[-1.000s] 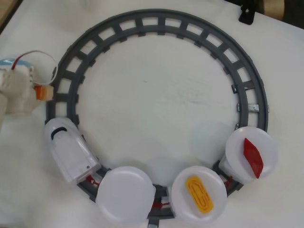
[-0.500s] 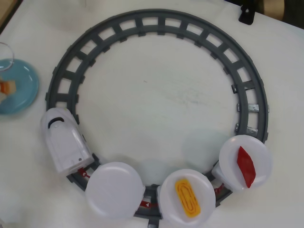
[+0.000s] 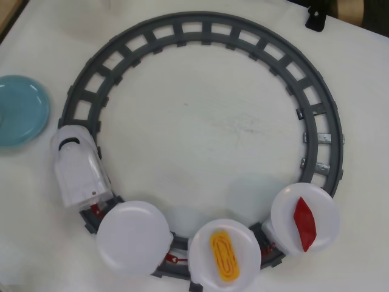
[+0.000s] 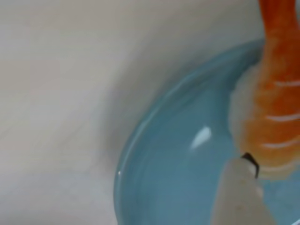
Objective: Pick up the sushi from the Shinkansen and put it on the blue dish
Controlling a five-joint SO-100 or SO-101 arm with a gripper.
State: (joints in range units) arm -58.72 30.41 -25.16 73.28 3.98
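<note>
Sushi (image 4: 274, 112) hangs over the blue dish (image 4: 164, 168) — placing step; whether my gripper clamps it I cannot tell. Next: lower, let go. Shinkansen (image 3: 78, 173) circles on.

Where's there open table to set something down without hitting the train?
Inside the track loop the table is bare. Crowded along the bottom: the Shinkansen, its empty plate, the egg and tuna plates. The blue dish sits far left.
</note>
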